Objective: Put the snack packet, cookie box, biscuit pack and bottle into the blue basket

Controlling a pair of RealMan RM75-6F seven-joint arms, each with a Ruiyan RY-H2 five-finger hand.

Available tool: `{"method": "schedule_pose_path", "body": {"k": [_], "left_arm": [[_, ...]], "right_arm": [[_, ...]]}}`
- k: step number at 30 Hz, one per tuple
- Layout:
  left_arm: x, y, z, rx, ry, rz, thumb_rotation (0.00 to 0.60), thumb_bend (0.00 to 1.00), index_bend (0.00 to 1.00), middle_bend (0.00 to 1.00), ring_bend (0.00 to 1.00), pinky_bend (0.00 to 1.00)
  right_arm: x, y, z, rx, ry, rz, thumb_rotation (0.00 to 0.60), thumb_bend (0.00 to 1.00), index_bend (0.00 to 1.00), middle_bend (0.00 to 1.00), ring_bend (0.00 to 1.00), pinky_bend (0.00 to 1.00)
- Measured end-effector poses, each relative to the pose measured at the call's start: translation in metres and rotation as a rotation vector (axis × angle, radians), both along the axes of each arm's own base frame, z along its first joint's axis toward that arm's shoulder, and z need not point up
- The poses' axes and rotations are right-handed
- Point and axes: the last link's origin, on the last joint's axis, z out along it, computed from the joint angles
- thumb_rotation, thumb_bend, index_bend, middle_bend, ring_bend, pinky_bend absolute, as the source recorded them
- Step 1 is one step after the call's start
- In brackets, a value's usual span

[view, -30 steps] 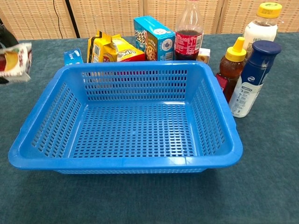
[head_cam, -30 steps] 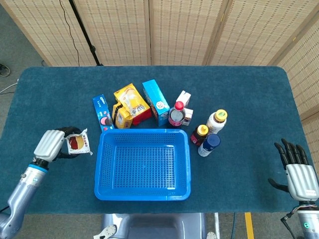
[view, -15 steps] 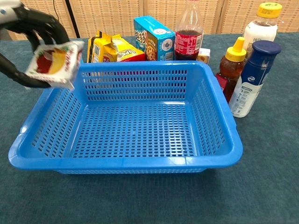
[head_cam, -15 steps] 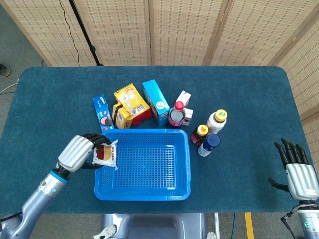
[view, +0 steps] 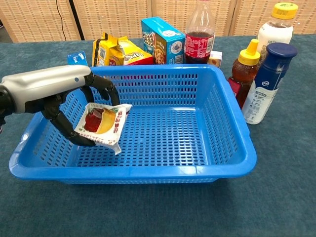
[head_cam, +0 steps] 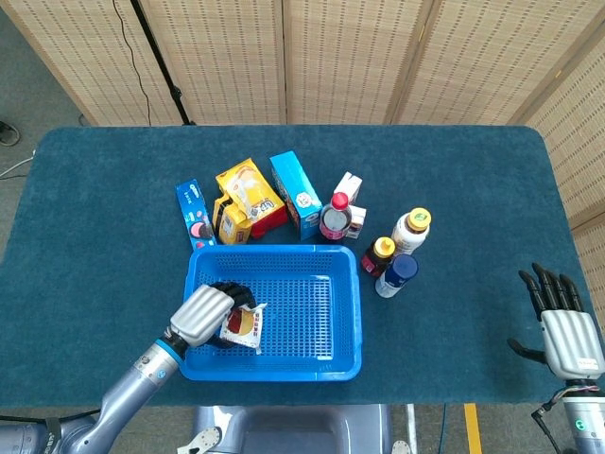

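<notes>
While gripped by the left hand (view: 59, 101), snack packet (view: 102, 123) inside the blue basket (view: 227, 128), above its floor.

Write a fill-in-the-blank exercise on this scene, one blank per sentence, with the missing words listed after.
1. The left hand holds the snack packet inside the ____ basket.
2. The right hand holds ____.
3. The basket holds no item besides the ____.
4. The honey bottle with the yellow cap stands ____ the basket.

Missing words: blue; nothing; snack packet; outside
</notes>
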Motion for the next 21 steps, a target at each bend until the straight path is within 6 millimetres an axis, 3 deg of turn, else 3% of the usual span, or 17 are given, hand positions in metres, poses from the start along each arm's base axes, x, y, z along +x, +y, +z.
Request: {"method": "schedule_pose_path", "body": {"k": [3,12,17,21], "left_arm": [[-0.003,-0.002,-0.003,-0.045,0.039,0.015,0.600,0.06,0.00,0.00,0.00,0.02],[0.001,0.001,0.015,-0.075,-0.106,0.040,0.600,0.02,0.00,0.00,0.00,0.00],[-0.006,0.011,0.049,0.018,-0.228,0.017,0.600,0.02,0.00,0.00,0.00,0.00],[-0.027,0.030,0.086,0.158,-0.310,0.010,0.600,0.02,0.00,0.00,0.00,0.00]], "right_arm": [[0.000,0.000,0.000,-0.003,0.001,0.000,0.600,0.00,0.00,0.00,0.00,0.00],[0.000,0.000,-0.003,0.006,0.008,-0.003,0.600,0.00,0.00,0.00,0.00,0.00],[0.000,0.000,-0.003,0.007,0.006,-0.002,0.600,0.00,0.00,0.00,0.00,0.00],[0.000,-0.001,-0.005,0.016,0.008,-0.005,0.600,0.00,0.00,0.00,0.00,0.00]]}}
